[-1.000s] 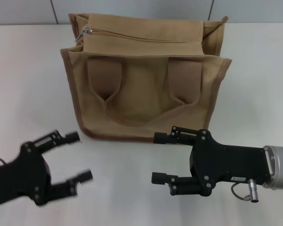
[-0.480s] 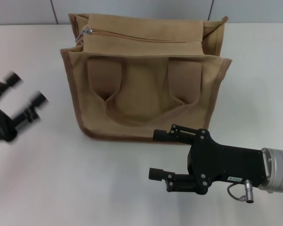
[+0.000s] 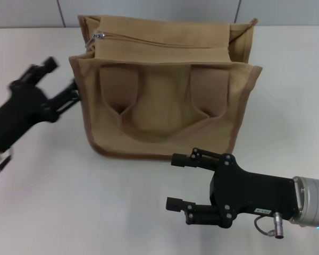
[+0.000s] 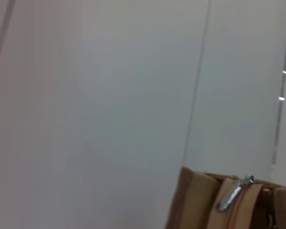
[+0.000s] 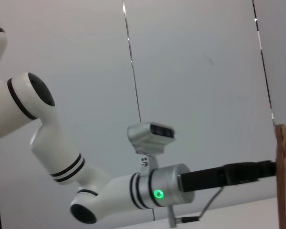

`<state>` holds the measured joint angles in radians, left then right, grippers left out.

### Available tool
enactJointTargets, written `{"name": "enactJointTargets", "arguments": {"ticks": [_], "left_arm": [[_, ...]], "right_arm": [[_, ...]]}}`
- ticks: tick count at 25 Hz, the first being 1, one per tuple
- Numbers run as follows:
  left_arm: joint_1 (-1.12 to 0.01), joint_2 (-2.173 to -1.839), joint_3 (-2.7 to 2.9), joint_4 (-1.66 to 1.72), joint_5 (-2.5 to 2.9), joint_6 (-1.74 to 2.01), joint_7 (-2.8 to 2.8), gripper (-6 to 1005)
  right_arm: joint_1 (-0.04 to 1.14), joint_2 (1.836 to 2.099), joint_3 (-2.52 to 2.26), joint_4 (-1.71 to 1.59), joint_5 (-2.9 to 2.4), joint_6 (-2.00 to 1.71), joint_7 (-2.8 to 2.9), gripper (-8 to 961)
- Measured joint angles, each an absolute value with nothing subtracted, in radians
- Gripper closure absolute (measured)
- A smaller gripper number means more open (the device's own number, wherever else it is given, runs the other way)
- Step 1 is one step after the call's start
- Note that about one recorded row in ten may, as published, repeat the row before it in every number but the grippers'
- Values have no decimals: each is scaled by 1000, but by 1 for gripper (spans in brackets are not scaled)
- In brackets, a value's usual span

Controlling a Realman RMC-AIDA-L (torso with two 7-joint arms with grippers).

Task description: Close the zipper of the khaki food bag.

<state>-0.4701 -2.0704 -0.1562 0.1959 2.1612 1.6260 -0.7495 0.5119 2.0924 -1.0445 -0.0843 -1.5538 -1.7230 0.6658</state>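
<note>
Left gripper (image 3: 61, 79) now up beside khaki food bag (image 3: 165, 90), fingers spread, at its left edge; earlier low near bench (image 3: 53, 202) front-left. Right gripper (image 3: 173, 180) wide, front-centre, barely shifted. Bag unmoved, far-centre; zipper (image 3: 159, 42) pull at left end.

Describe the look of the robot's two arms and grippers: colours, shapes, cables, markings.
The right gripper is a boxy matte-black body with screw heads, a small white label and two thin linkage fingers, on a silver cylindrical wrist with a thin cable and metal plug. The left gripper is the same black design. In the right wrist view, the left arm is white with black joint rings, a silver wrist and a green light.
</note>
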Motion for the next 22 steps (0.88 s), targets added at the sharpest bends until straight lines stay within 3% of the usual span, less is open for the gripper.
{"name": "enactJointTargets", "arguments": {"ticks": [7, 22], "left_arm": [[-546, -2071, -92, 143, 2164, 1554, -750, 170], [-575, -2071, -138, 123, 2127, 1577, -794, 171]], "right_arm": [[515, 2092, -1042, -84, -1554, -1697, 666, 201], [529, 2092, -1042, -72, -1554, -1683, 666, 206]]}}
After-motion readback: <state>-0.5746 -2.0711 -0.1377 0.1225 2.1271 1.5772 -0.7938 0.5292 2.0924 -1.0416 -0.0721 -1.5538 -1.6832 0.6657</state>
